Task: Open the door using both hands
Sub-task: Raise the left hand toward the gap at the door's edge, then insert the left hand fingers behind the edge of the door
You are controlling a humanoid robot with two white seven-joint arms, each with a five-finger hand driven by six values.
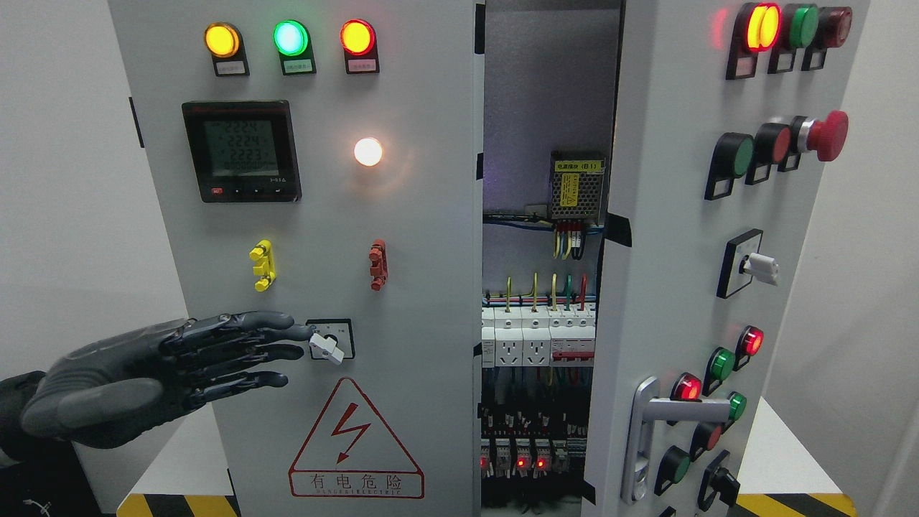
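Right door [689, 287]: grey cabinet door, swung outward, standing ajar at the right of the cabinet. Carries a silver handle [650, 438] at its lower edge, a white rotary switch [759, 267] above the handle, a red mushroom button [827, 135] higher up, and rows of red and green lamps and buttons.

Opening [546, 287]: just left of the right door. Shows a meshed power supply [576, 188], a row of white breakers and sockets [538, 337] below it, coloured wires, and small red lights near the bottom.

Left door [402, 237]: left of the opening, closed. Bears yellow, green and red lamps [291, 38], a digital meter [241, 151], one lit white lamp [368, 151], a white knob [327, 347], and a red warning triangle [355, 441].

Left hand [143, 377]: dark, well left of the right door. Fingers extended and slightly spread, holding nothing; fingertips [298, 332] just beside the white knob, contact uncertain.
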